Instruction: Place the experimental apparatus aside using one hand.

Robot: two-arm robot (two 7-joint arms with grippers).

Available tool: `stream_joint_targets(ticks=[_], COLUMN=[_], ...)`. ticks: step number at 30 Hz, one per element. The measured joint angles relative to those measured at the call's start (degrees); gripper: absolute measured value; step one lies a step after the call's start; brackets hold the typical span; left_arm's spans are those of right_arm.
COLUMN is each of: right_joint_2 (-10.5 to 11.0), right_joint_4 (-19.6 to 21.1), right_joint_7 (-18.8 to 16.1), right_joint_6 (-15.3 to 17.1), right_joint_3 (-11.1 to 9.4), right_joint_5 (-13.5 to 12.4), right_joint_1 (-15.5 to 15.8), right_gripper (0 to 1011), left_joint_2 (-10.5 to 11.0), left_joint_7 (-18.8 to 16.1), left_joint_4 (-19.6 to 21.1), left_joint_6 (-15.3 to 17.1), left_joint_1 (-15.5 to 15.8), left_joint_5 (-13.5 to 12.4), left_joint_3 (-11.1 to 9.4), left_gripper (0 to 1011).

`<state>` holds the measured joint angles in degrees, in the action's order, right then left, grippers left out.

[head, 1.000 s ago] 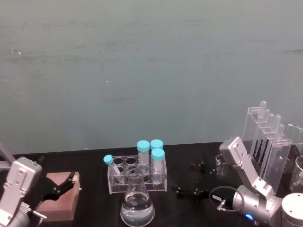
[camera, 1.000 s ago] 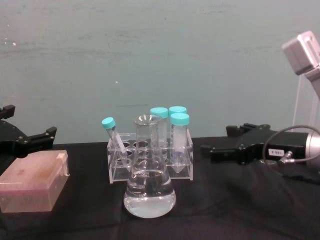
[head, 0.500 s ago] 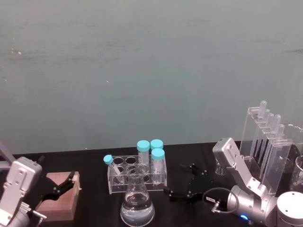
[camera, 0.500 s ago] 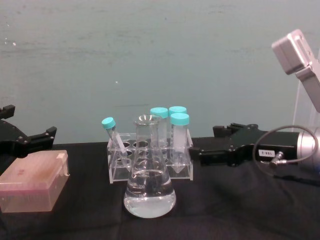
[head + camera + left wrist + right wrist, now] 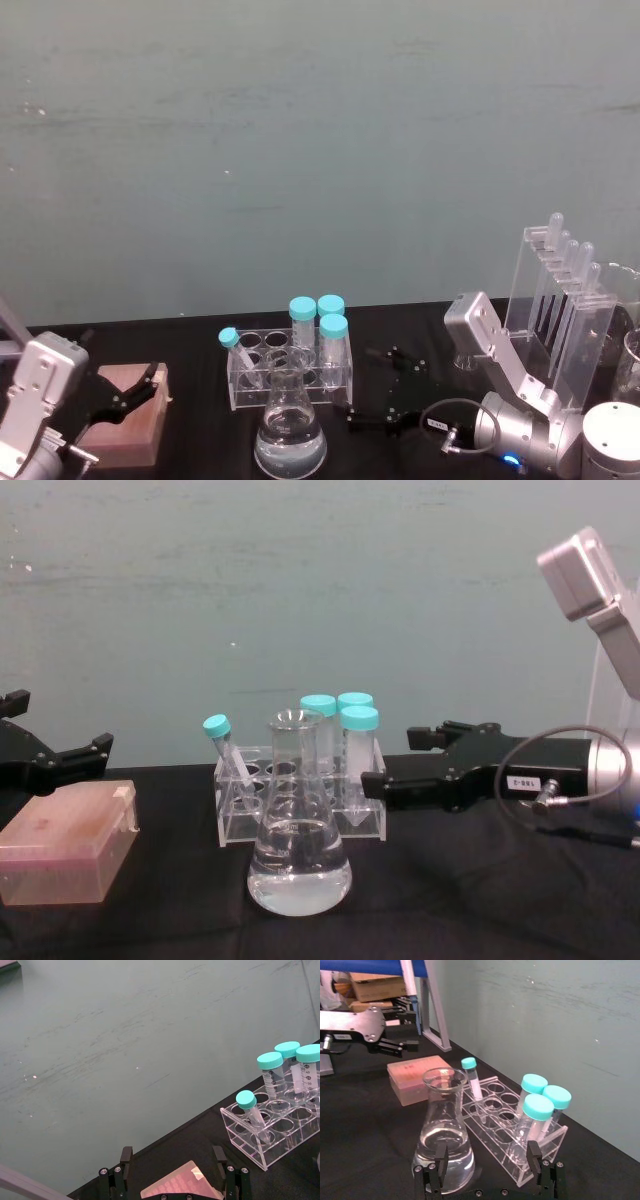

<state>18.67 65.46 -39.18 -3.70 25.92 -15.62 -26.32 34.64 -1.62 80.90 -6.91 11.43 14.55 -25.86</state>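
Note:
The conical flask [image 5: 290, 432] [image 5: 298, 852] [image 5: 443, 1132] holds clear liquid and stands upright at the table's front centre. My right gripper [image 5: 362, 388] [image 5: 392, 763] [image 5: 485, 1172], black on a silver wrist, is open just right of the flask and apart from it. In the right wrist view the flask stands near one finger, with nothing held between the fingers. The tall acrylic stand with pipettes [image 5: 560, 300] is at the far right. A small glass beaker [image 5: 462, 357] is mostly hidden behind the right arm's grey box. My left gripper [image 5: 148, 386] [image 5: 62, 757] [image 5: 172, 1162] stays open at the far left.
A clear rack with teal-capped tubes [image 5: 290, 372] [image 5: 300, 800] [image 5: 520, 1132] [image 5: 272, 1130] stands right behind the flask. A pink box [image 5: 125, 415] [image 5: 65, 855] [image 5: 417, 1077] lies by the left gripper. More glass vessels [image 5: 630, 365] sit at the right edge. The wall is close behind.
My right gripper has moved left across the table toward the flask, still open. The flask, rack and left arm have not moved.

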Motion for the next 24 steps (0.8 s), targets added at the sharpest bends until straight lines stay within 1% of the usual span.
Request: stream_joint_targets(ticks=[8, 24], right_joint_2=[0.6, 1.4], right_joint_4=[-0.4, -1.5], right_joint_7=[-1.9, -4.2], right_joint_6=[-0.7, -1.7], right_joint_3=[1.1, 3.0], right_joint_5=[-1.9, -4.8], right_joint_1=[-1.1, -2.7], right_gripper=[1000, 1000], left_joint_2=[0.0, 0.0], left_joint_7=[0.0, 0.0], left_joint_4=[0.0, 0.0], left_joint_6=[0.0, 0.0], left_joint_1=[0.0, 0.0], left_joint_5=[0.0, 0.0], left_joint_3=[0.0, 0.0], left_gripper=[1000, 1000])
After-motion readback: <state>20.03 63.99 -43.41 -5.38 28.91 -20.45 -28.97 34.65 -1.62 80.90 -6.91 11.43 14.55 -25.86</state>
